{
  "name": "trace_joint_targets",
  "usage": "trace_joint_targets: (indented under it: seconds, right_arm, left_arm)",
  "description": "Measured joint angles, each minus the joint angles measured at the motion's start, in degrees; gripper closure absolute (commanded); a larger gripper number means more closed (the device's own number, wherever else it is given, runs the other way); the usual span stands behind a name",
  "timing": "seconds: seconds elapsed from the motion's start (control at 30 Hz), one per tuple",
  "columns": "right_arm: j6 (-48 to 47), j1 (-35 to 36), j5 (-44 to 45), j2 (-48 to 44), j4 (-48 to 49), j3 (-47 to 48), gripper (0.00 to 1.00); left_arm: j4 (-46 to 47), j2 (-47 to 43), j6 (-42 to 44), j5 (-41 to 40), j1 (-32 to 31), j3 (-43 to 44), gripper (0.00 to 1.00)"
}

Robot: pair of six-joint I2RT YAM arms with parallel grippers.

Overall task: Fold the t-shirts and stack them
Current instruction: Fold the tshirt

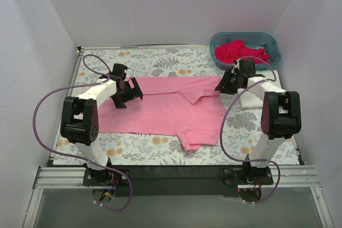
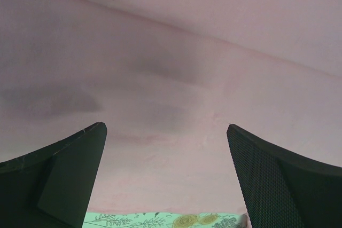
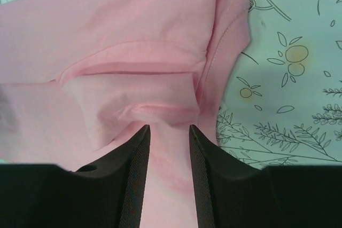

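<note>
A light pink t-shirt (image 1: 165, 111) lies spread on the floral cloth, with its upper right sleeve folded inward. My left gripper (image 1: 127, 93) is open just above the shirt's left part; pink fabric (image 2: 171, 78) fills the left wrist view behind my wide-spread left gripper (image 2: 165, 126). My right gripper (image 1: 227, 84) is at the shirt's upper right edge. In the right wrist view my right gripper (image 3: 169, 127) has its jaws a narrow way apart, over a ridge of the pink shirt (image 3: 133, 36) by the folded sleeve. Deep pink-red shirts (image 1: 240, 52) lie bunched in the basket.
The teal basket (image 1: 270, 41) stands at the back right corner. A white folded piece (image 1: 248, 101) lies under my right arm, beside the pink shirt. The grey-and-orange floral cloth (image 1: 160, 62) covers the table; white walls close in the left, back and right.
</note>
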Motion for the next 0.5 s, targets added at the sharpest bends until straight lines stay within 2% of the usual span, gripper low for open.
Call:
trace_joint_targets:
  seconds: [0.27,0.43,0.5]
  right_arm:
    - [1.9,0.1,-0.4,4.8,2.5,0.2,0.68]
    - [2.5,0.1,-0.6,5.0,3.8,0.2,0.8]
    - [2.5,0.1,-0.9,5.0,3.9,0.1,0.89]
  left_arm:
    - [0.0,0.0,0.0,0.1,-0.5,0.0,0.12]
    - [0.0,0.0,0.0,0.2,-0.6,0.0,0.12]
    - [0.0,0.0,0.0,0.3,-0.6,0.0,0.12]
